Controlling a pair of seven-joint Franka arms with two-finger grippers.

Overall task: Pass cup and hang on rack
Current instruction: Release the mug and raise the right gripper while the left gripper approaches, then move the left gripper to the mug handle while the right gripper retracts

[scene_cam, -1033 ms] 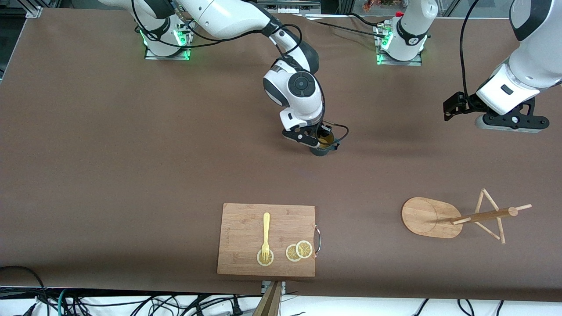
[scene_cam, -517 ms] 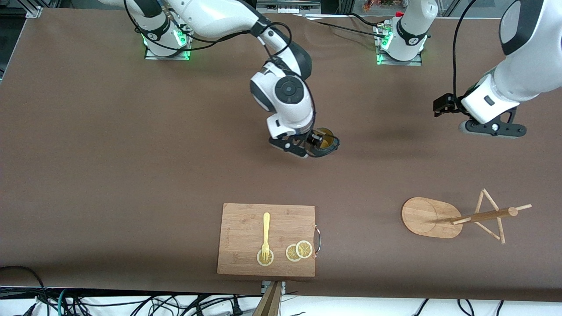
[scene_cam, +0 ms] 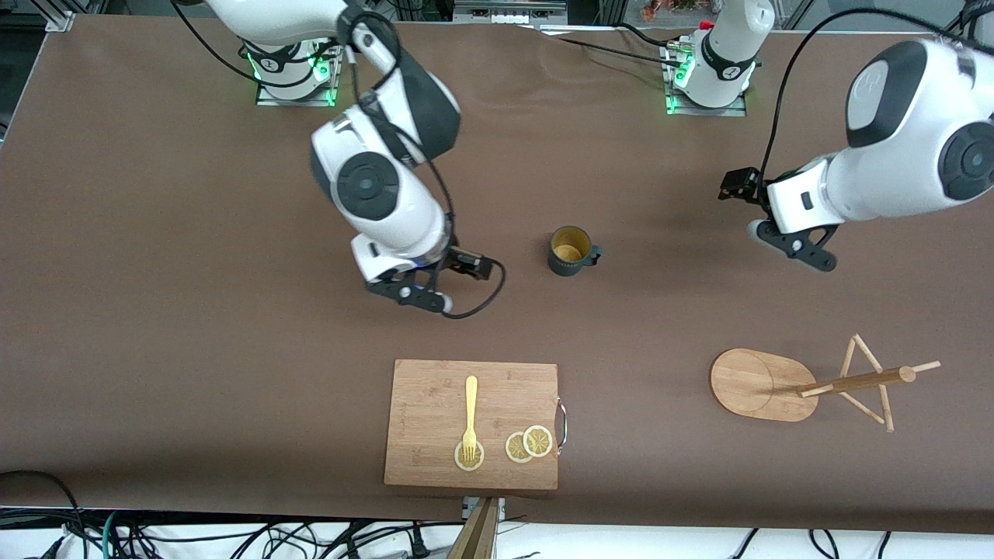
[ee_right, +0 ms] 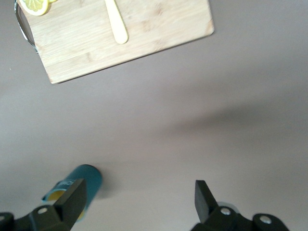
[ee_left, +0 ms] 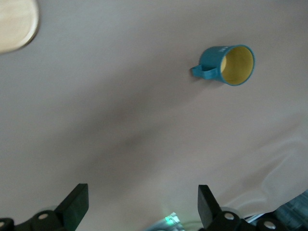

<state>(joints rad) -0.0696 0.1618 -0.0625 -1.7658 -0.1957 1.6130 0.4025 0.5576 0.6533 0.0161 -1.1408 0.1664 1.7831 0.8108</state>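
The dark teal cup (scene_cam: 571, 251) with a yellowish inside stands upright on the brown table, its handle toward the left arm's end. My right gripper (scene_cam: 411, 296) is open and empty, over bare table beside the cup toward the right arm's end. In the right wrist view (ee_right: 139, 202) the cup (ee_right: 79, 185) shows next to one finger. My left gripper (scene_cam: 794, 247) is open and empty, over the table toward the left arm's end. Its wrist view (ee_left: 143, 211) shows the cup (ee_left: 226, 65) apart from it. The wooden rack (scene_cam: 765, 384) stands nearer the front camera, and its base edge shows in the left wrist view (ee_left: 14, 24).
A bamboo cutting board (scene_cam: 435, 466) lies near the table's front edge with a yellow fork (scene_cam: 470, 415) and lemon slices (scene_cam: 529, 444) on it. It also shows in the right wrist view (ee_right: 144, 38). Cables hang below the front edge.
My right gripper let go of the cup and moved away from it toward the right arm's end. The cup stays on the table. My left arm moved toward the cup.
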